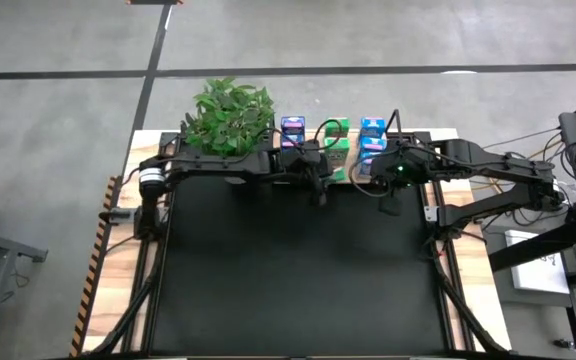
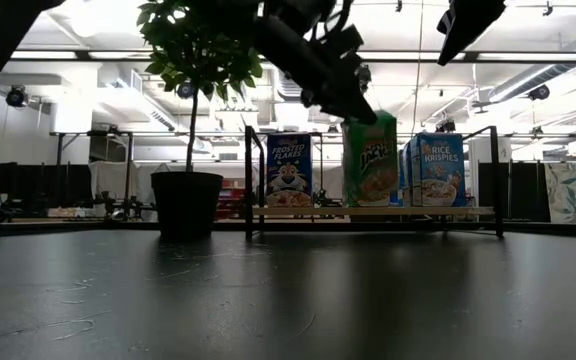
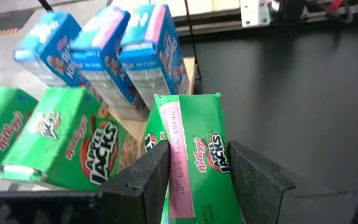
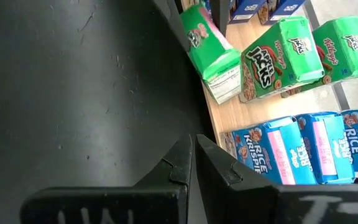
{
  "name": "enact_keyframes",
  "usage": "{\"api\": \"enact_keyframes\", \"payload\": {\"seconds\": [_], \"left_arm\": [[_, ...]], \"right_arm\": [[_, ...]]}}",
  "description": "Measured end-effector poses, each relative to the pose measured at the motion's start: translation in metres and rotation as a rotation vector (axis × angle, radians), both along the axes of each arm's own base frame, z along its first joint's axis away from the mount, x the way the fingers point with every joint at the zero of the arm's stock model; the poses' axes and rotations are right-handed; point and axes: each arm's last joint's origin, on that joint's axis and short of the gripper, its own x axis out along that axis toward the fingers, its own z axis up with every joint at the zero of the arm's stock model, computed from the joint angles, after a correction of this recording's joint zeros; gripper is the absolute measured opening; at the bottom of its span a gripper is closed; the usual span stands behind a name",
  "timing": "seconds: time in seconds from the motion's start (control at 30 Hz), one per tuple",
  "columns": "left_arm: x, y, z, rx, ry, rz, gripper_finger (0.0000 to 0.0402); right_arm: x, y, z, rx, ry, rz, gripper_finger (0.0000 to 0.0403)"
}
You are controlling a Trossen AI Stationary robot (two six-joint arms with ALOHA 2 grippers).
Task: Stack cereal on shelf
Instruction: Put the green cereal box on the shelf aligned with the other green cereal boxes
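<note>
At twelve o'clock on the worktop (image 1: 268,290), over the shelf (image 4: 241,115), a green cereal box (image 3: 194,155) is clamped by the left pincer (image 3: 194,177); the right pincer (image 4: 192,163), at one o'clock, is held together.

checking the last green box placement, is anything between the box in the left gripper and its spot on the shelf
Nothing visible does. The left gripper holds the green box beside the other two green boxes, over the shelf.

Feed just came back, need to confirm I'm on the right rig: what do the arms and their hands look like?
Both arms are dark, slim and jointed. The left hand has two flat, matte black fingers with squared edges. The right hand has matching black wedge-shaped fingers above a base with pale lettering. A small green light and loose cables show near the right wrist.
</note>
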Motion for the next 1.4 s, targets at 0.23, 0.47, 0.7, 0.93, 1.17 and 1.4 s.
{"api": "enact_keyframes", "payload": {"seconds": [0.23,0.47,0.7,0.93,1.17,1.4], "left_arm": [[0.004,0.004,-0.003,0.0,-0.03,0.011,0.0143],[0.005,0.01,-0.004,0.0,-0.05,0.023,0.0143],[0.004,0.012,-0.004,-0.008,-0.05,0.032,0.0143],[0.004,0.012,-0.005,-0.038,-0.054,0.035,0.0143],[0.003,0.012,-0.007,-0.043,-0.045,0.038,0.0143],[0.003,0.013,-0.009,-0.04,-0.04,0.038,0.0143]], "right_arm": [[0.0,0.0,0.0,0.0,0.0,0.0,0.0013],[0.0,0.0,0.0,0.0,0.0,0.0,0.0013],[0.0,0.0,0.0,0.0,0.0,0.0,0.0013],[0.0,0.0,0.0,0.0,0.0,0.0,0.0013],[0.0,0.0,0.0,0.0,0.0,-0.001,0.0013],[0.0,0.0,0.0,0.0,0.0,-0.001,0.0013]]}}
